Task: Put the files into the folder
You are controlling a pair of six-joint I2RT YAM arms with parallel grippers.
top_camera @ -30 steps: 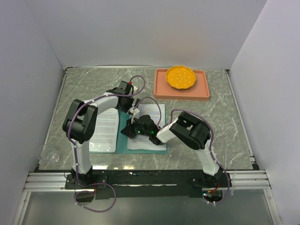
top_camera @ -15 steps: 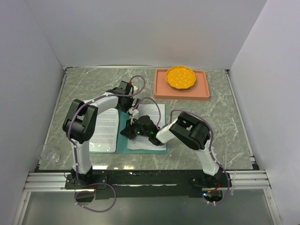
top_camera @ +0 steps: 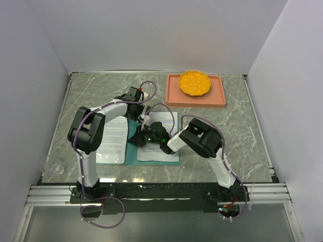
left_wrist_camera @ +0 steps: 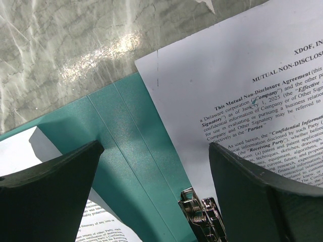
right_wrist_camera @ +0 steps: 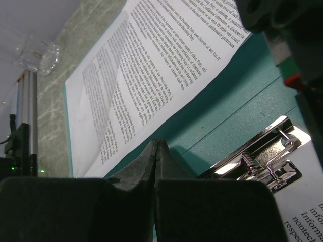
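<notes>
White walls close off three sides of our workspace, and between them lies a grey-green marbled surface [top_camera: 91,96] with a metal rail [top_camera: 151,194] along its near edge. At the far right we see a salmon-pink tray [top_camera: 174,100] carrying a round yellow dish [top_camera: 195,83]. A clear glass piece [top_camera: 52,166] sits by the near left corner, well apart from the rest.

The folder [top_camera: 132,154] lies open in the middle of the surface, its teal inside facing up. The files [right_wrist_camera: 151,65] rest on it as two printed sheets. The left sheet [top_camera: 115,137] covers the left leaf. The right sheet [top_camera: 169,120] covers the right leaf, and its far corner reaches past the folder's edge onto the marble. A chrome clip [right_wrist_camera: 267,159] sits beside the spine, at the right sheet's edge.

Our left hand [left_wrist_camera: 154,151] hangs spread wide over the far end of the spine, holding nothing. Our right hand [right_wrist_camera: 155,146] is pressed fully together with nothing between its fingers, low over the teal strip just beside the clip. We cannot tell whether it touches the folder.
</notes>
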